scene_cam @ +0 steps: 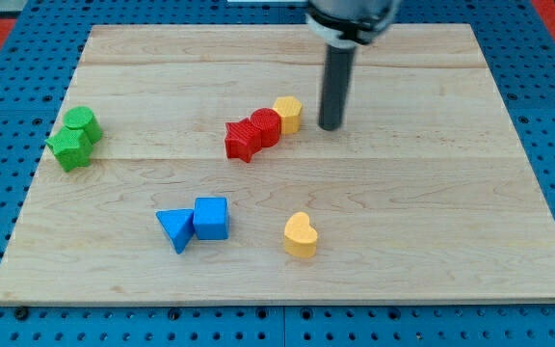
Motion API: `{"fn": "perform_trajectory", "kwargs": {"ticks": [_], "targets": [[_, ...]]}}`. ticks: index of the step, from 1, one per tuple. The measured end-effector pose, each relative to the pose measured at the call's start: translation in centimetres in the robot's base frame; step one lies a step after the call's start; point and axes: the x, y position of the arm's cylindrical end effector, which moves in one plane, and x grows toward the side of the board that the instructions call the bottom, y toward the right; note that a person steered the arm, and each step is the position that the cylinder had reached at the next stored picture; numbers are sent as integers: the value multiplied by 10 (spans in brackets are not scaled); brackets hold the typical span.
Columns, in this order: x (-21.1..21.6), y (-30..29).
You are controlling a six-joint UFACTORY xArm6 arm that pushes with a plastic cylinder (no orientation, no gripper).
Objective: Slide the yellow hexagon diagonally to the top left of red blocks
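Note:
The yellow hexagon (288, 113) sits near the board's middle, touching the upper right end of the red blocks. The red round block (265, 126) and the red star-like block (242, 141) lie together in a diagonal row running down to the left. My tip (330, 126) rests on the board just to the right of the yellow hexagon, a small gap apart. The dark rod rises from it to the view's top.
Two green blocks (74, 138) sit together at the left edge of the wooden board (451, 193). A blue triangle (175, 229) and a blue cube (211, 218) lie at lower middle. A yellow heart (300, 235) lies right of them.

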Motion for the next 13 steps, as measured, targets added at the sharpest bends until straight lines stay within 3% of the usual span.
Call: {"fn": "perform_trajectory", "kwargs": {"ticks": [1, 2, 3, 4, 6, 7, 8, 9, 10, 11, 12, 13], "targets": [[-46, -70], [-71, -82], [-43, -32], [-10, -59], [-32, -172], [-66, -196], [-55, -187], [-9, -213], [-44, -244], [-100, -216], [-102, -201], [-109, -150]]}}
